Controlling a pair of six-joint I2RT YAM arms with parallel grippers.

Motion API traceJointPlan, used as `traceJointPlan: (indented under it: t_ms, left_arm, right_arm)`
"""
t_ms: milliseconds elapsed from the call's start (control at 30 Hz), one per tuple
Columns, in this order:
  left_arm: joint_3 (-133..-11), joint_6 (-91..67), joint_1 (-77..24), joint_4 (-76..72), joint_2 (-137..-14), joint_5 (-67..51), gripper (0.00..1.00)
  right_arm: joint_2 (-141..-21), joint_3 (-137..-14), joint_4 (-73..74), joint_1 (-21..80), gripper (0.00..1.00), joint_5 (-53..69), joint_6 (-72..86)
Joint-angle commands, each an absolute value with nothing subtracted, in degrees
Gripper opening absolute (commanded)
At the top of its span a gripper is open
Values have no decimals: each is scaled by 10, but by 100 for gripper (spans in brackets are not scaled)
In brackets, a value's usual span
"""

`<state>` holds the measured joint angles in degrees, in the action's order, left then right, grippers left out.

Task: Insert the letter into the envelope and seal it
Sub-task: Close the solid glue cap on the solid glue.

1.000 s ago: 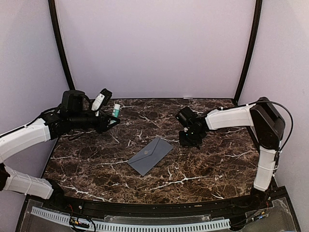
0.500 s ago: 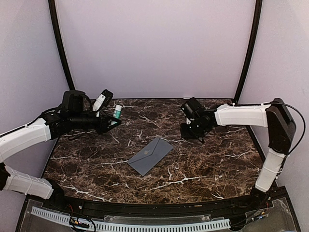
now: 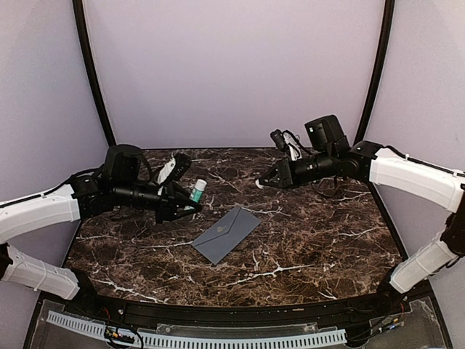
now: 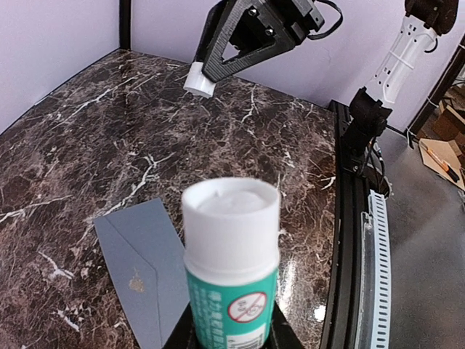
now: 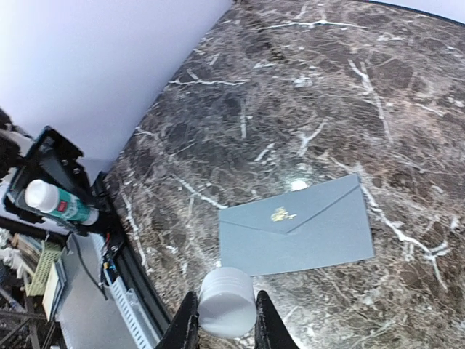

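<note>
The slate-grey envelope [image 3: 227,234] lies flat mid-table with its pointed flap folded down; it also shows as the envelope [image 4: 142,276] and envelope [image 5: 298,233] in the wrist views. The letter is out of view. My left gripper [image 3: 190,201] hovers left of the envelope, shut on a teal glue stick [image 4: 231,247] with an uncapped white top. My right gripper [image 3: 263,183] hangs above the back of the table, shut on a small white cap [image 5: 227,302]. Cap and glue stick are apart.
The dark marble table [image 3: 312,247] is bounded by lilac walls with two black corner posts [image 3: 91,73]. A black rail with a white slotted strip [image 3: 218,339] runs along the near edge.
My right gripper has risen off the table and swung back and left, holding the cap. My left gripper has moved right toward the envelope with the glue stick.
</note>
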<state>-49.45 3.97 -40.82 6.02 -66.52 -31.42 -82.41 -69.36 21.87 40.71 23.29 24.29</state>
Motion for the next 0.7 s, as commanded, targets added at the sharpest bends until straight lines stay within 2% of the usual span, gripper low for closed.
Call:
traceJointPlan:
  t_ms: [0, 300, 667]
  left_arm:
    - [-503, 64, -436, 61, -668, -325, 0]
    - [-519, 70, -484, 70, -705, -337, 0]
    - [-519, 65, -490, 64, -711, -339, 0]
  right_arm:
    - [-805, -677, 160, 409, 20, 370, 244]
    - [-808, -655, 70, 429, 20, 426, 289]
    - [-858, -662, 2, 465, 20, 464, 313]
